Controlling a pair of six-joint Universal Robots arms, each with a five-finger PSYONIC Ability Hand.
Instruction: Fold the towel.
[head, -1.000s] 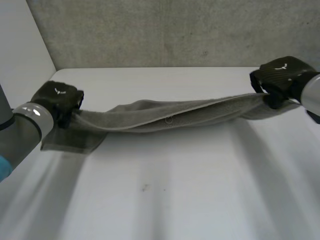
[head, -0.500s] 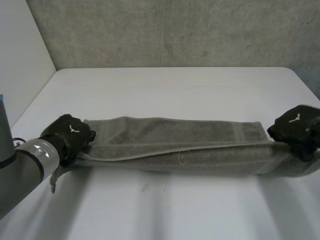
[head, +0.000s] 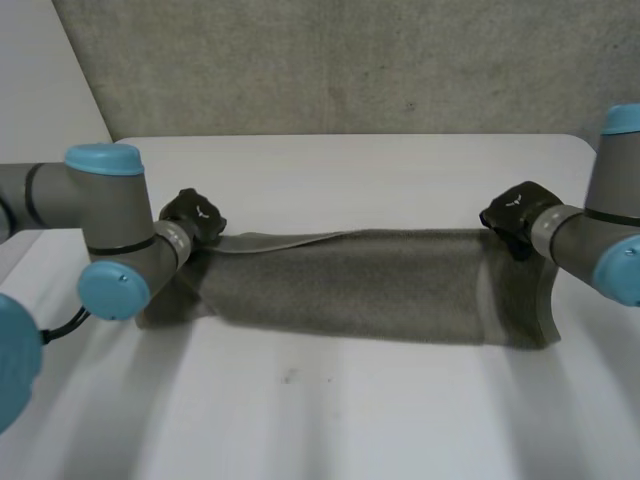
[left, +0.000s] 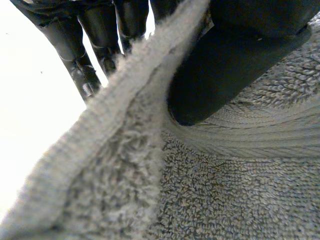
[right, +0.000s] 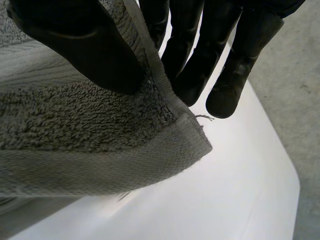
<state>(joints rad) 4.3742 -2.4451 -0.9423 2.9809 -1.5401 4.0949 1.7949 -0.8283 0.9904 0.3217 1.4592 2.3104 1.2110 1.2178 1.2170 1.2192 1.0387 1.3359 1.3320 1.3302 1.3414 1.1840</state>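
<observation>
A grey towel lies as a long band across the middle of the white table. My left hand is at the band's far left corner and my right hand at its far right corner. In the left wrist view the left hand presses its thumb onto the towel while the fingers stand behind the edge, pinching it. In the right wrist view the right hand pinches the towel's hemmed corner between thumb and fingers.
A grey concrete wall stands behind the table's far edge. The table's right edge runs close beside my right hand. Bare tabletop stretches in front of the towel.
Both hands dipped toward the front with the towel's edge, then carried it back and down over the middle of the table. The towel, hanging taut a second ago, now lies down as a band.
</observation>
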